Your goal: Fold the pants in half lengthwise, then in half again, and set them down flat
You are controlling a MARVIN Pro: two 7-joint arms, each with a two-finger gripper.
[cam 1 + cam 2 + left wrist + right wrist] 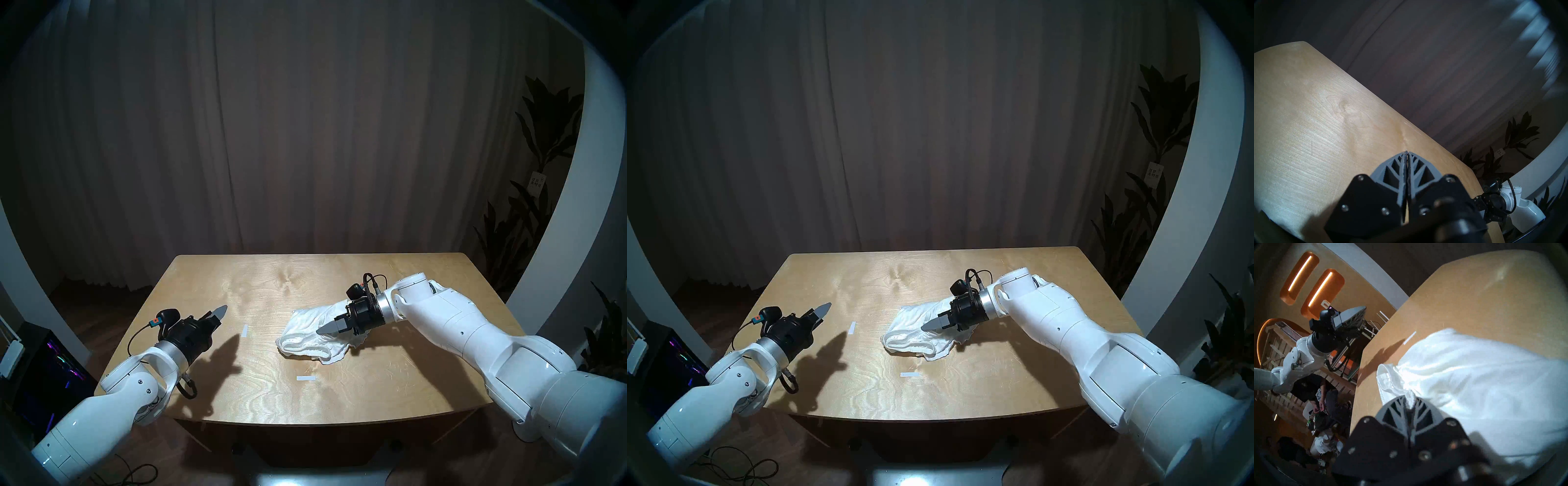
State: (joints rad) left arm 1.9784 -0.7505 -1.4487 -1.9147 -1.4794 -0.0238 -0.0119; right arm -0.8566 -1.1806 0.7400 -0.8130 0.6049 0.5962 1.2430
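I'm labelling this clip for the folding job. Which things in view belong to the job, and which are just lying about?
Part of the job: white shorts, pinched by the shut right gripper; left gripper, shut and empty; table.

Lying about: two tape strips, plant, curtain.

The right-hand part of the pants point(310, 334) toward the worktop's right edge was hidden behind the right tool point(320, 331) and its black wrist in both head views. In the right wrist view the pants point(1474, 378) were cut off at the picture's right and lower edges, and what the fabric covered of the worktop point(1491, 293) could not be seen. The worktop's near edge was hidden behind the left tool point(1406, 152) in the left wrist view. The small tag on the plant point(537, 183) was too small to be read.
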